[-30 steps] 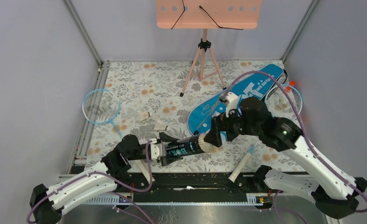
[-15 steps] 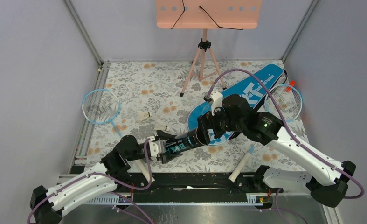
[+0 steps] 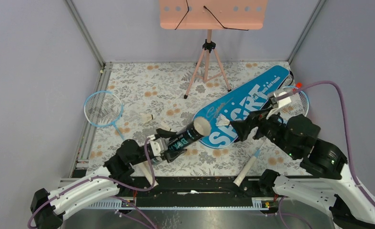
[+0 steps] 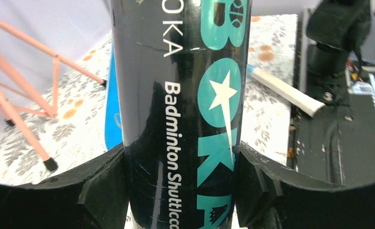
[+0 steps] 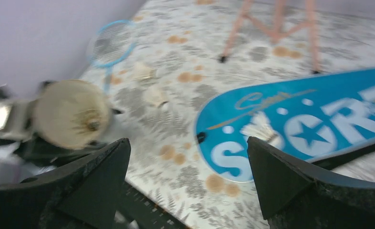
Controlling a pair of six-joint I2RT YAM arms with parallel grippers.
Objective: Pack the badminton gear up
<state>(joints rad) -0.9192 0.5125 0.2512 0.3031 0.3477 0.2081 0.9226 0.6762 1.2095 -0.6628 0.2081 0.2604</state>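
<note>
Left gripper [image 3: 174, 145]: clamped across the lower half of the black tube [image 3: 187, 137]. In the wrist view both fingers [image 4: 104, 191] press against its wall.
Right gripper [image 3: 239, 129]: jaws spread wide with nothing between them. It hovers over the near end of the blue bag [image 3: 259, 90].
Tube position: lifted off the flowered cloth [image 3: 142, 86] and tilted, open mouth turned toward the right gripper. The inside looks pale and blurred, so the contents cannot be read.
Tube handling: stiff and probably light. The glossy printed wall is likely slippery, so it may twist in the grip if pushed at the mouth. A low hold leaves the mouth free.
Shuttlecock on bag [image 3: 222, 122]: lies on the lettering, between the tube mouth and the right gripper's tips, just beside both.
Loose shuttlecocks: two on the cloth, one [image 3: 148, 117] and another [image 3: 165, 126], between the left racket [image 3: 103, 109] and the tube.
Shuttlecock handling: almost weightless, with a feather skirt that crushes easily. Best pinched at the cork or lightly at the skirt base, cork leading into the tube.
Second racket [image 3: 290, 100]: head at the far right beside the bag, partly hidden.
Racket handling: light, stiff frame. Take it by the shaft or handle, never the strings. A white handle [image 3: 246, 172] lies at the near edge.
Bag handling: soft and flat, likely to fold or drag. Its opening is not visible.
Pink stand [image 3: 208, 52]: at the back, one foot right at the blue bag's edge.
</note>
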